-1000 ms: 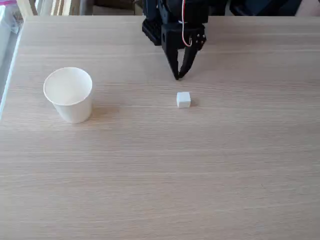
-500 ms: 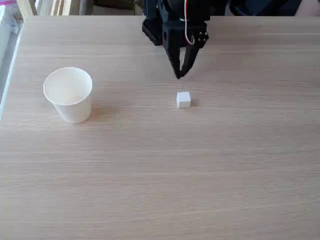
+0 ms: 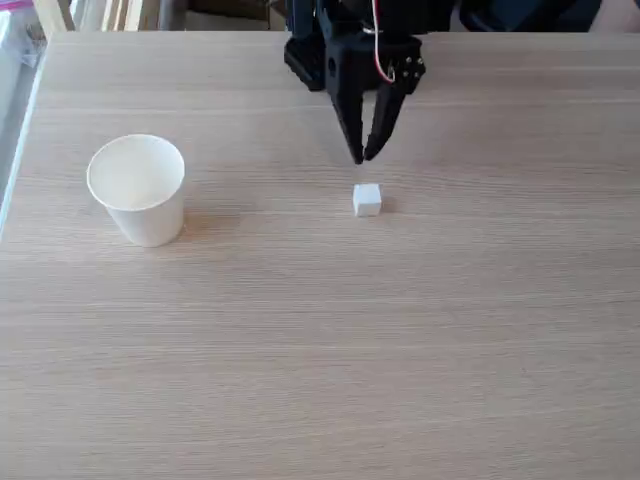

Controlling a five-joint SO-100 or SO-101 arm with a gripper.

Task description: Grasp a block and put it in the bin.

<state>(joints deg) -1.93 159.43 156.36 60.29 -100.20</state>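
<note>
Hanging tips-down above the pale wooden worktop (image 3: 420, 330), the black end effector (image 3: 364, 157) is seen slightly parted, just behind the tiny white cube (image 3: 367, 199). The white tapered paper cup (image 3: 138, 190) is placed well left.

my workspace is a light wooden table (image 3: 320, 350) with fine grain running across the fixed view, evenly lit by soft daylight. beyond the table's far edge stand pale wooden slats (image 3: 95, 14) at its left corner and dark shapes further along. past its left edge runs a bright, glassy strip (image 3: 14, 90).
</note>
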